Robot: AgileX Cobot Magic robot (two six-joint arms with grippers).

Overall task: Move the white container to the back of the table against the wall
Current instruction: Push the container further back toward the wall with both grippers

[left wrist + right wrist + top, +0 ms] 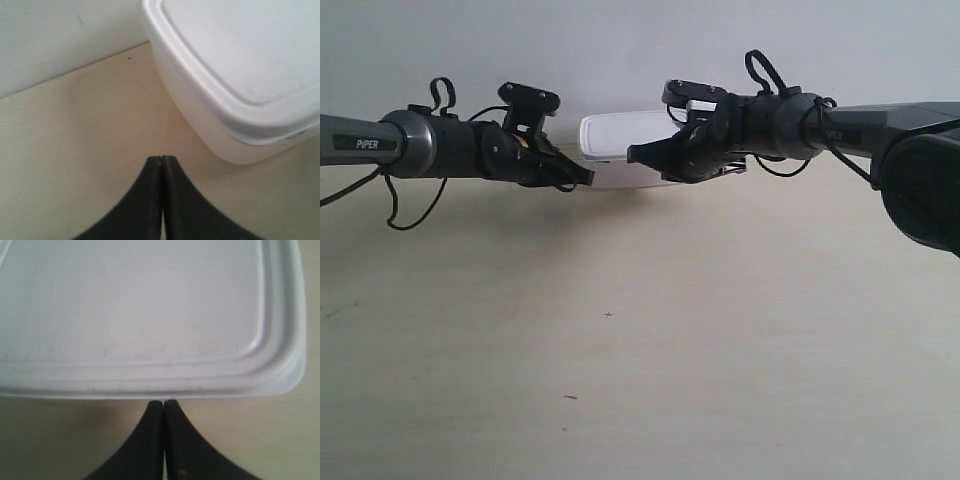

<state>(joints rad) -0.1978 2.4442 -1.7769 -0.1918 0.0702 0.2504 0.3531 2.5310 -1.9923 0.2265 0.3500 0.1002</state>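
The white container [620,135] with its rimmed lid sits at the back of the table [620,330], close under the wall [620,50]. In the left wrist view the white container [235,75] lies off to one side of my shut left gripper [161,158], with a gap of table [75,140] between them; its far corner reaches the wall [50,40] line. My left gripper [588,178] is at the exterior view's left. My right gripper [163,402] is shut, its tips right at the edge of the white container [150,315]. The right gripper [634,154] hides part of the box.
Bare cream tabletop with a few dark specks [608,315] spreads in front of both arms. Both black arms reach in level from the sides, cables looping off them. A dark arm base [925,190] stands at the exterior view's right edge.
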